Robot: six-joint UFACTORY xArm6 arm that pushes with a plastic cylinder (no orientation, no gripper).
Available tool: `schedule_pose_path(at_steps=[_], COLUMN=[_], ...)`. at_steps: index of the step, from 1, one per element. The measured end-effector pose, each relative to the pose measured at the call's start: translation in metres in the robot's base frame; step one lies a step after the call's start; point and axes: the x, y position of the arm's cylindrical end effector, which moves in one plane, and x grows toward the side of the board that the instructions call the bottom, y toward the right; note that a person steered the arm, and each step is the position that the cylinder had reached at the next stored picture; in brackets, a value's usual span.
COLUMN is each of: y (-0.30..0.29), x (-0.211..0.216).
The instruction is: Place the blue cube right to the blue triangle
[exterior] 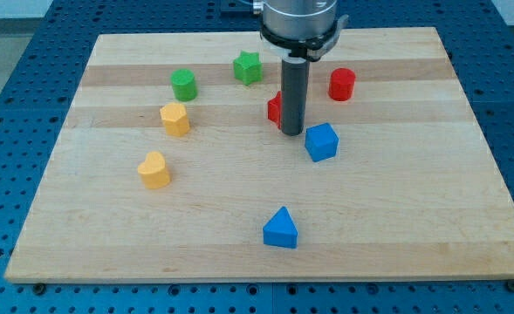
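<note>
The blue cube [322, 142] sits right of the board's middle. The blue triangle [281, 228] lies near the view's bottom, below and a little left of the cube. My tip [292, 133] stands just left of the blue cube, close to its upper left corner, and in front of a red block [275, 109] that the rod partly hides.
A red cylinder [342, 84] is at the upper right. A green star-shaped block [249, 67] and a green cylinder [184, 85] are at the upper left. Two yellow blocks [175, 119] [154, 170] lie at the left. The wooden board [414, 227] rests on a blue perforated table.
</note>
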Motion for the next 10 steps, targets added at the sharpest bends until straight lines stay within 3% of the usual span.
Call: schedule_pose_path(at_steps=[3, 10], y=[0.038, 0.036], x=[0.000, 0.078])
